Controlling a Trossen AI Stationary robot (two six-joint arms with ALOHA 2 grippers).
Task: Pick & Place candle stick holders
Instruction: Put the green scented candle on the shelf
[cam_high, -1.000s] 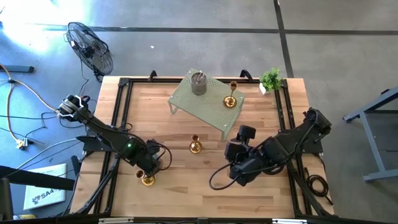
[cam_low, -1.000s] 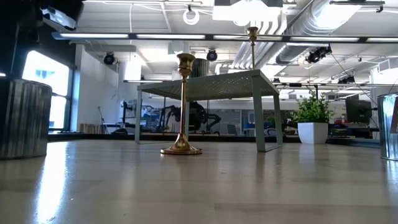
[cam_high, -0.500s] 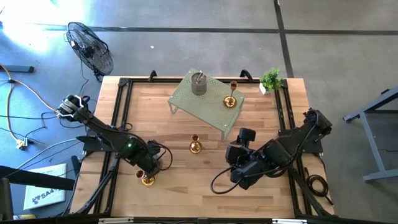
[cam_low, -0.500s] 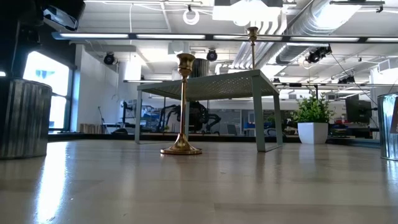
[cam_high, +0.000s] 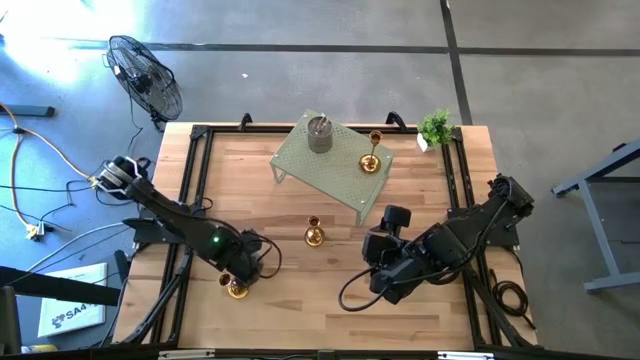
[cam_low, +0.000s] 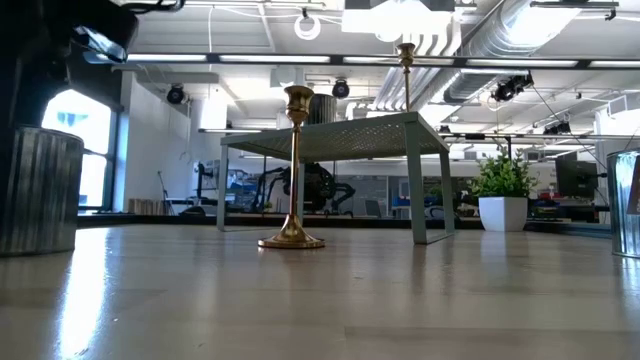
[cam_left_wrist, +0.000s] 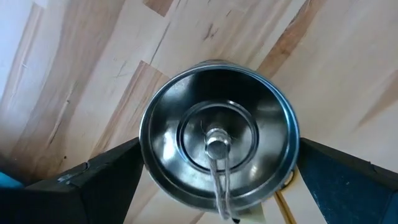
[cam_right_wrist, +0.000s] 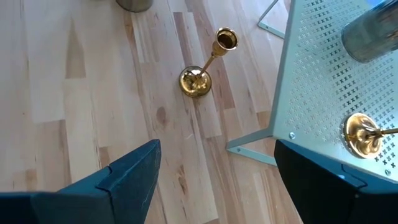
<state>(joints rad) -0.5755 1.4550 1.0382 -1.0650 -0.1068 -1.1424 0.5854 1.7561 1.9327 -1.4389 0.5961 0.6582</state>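
Observation:
My left gripper (cam_high: 248, 266) is at the near left of the table, pointing down, its open fingers on either side of a squat grey-silver cup (cam_left_wrist: 217, 124). The cup stands upright on the table (cam_low: 35, 190). A gold holder (cam_high: 237, 290) stands just near of that gripper. A second gold holder (cam_high: 314, 235) stands upright at the table's middle, and also shows in the right wrist view (cam_right_wrist: 199, 78). A grey cup (cam_high: 319, 133) and a third gold holder (cam_high: 371, 158) stand on the pale green rack (cam_high: 335, 170). My right gripper (cam_right_wrist: 216, 155) is open and empty at the near right (cam_high: 385, 280). My left gripper's fingers (cam_left_wrist: 106, 180) come from above, pointing down, close against two opposite sides of the grey cup's rim (cam_left_wrist: 144, 149). I cannot tell whether they touch it. The cup stands upright with its base on the table.
A small potted plant (cam_high: 436, 128) stands at the far right corner. Another silvery cup (cam_low: 626, 205) shows at the low view's right edge. A black frame (cam_high: 190, 180) runs along the table's edges. There is bare wood between the two arms, near of the middle gold holder.
My left gripper has gone down a little, and its arm shows lower over the grey cup in the low view. The cup still stands on the table.

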